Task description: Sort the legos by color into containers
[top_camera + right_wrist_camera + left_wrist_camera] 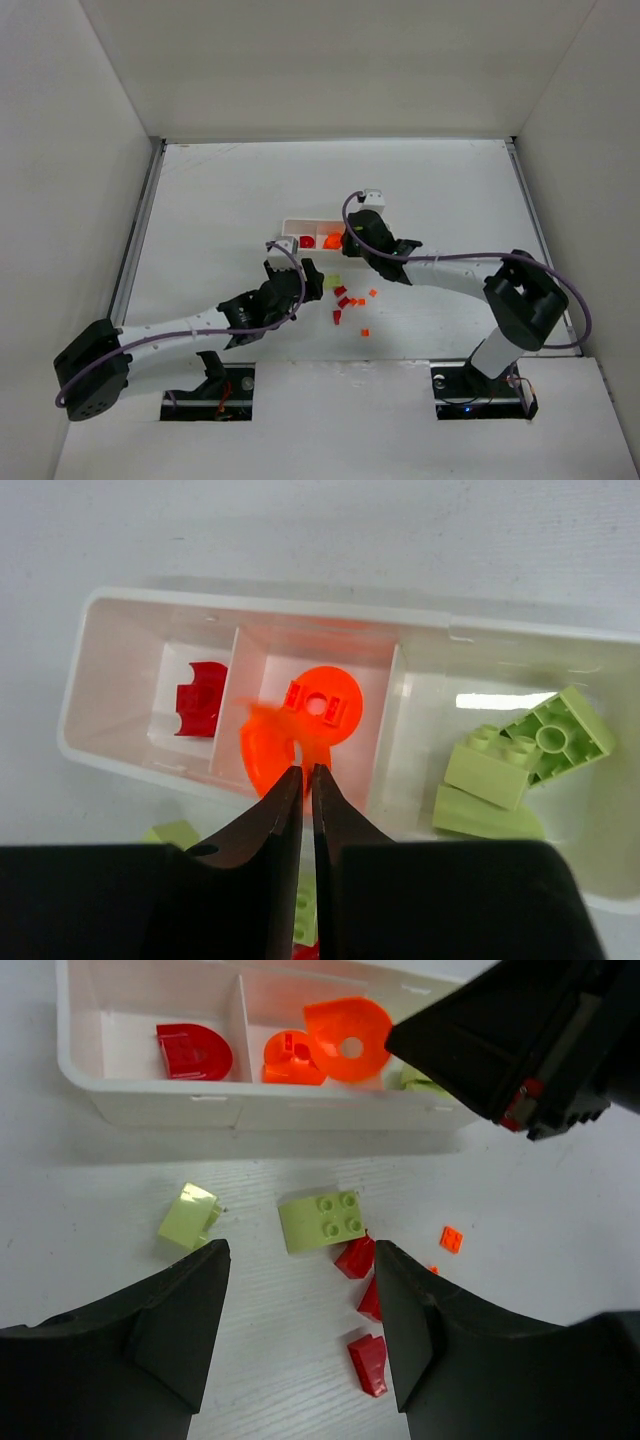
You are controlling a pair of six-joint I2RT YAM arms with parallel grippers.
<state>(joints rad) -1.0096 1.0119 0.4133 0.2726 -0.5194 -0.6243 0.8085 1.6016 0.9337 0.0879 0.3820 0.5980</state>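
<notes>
Hovering my left fingers, spread apart, over a yellow-green lego between them on the desk; closing may also pinch the touching red lego. My right fingers, nearly together, hang above the tray.

The table is white, with faint fine streaks when seen close up. The tray is plain white too. Its cell nearest the table's left edge holds a dark red piece, and the middle cell holds bright orange pieces. The cell nearest the right edge holds pale yellow-green bricks. One orange shape is blurred, perhaps paler at its rim. Loose near the table's middle lie yellow-green legos, red legos and tiny orange legos. The arms are white with black joints and mauve-grey cables. The left fingers and right fingers are black. A small red mark shows on the right gripper's black body.
</notes>
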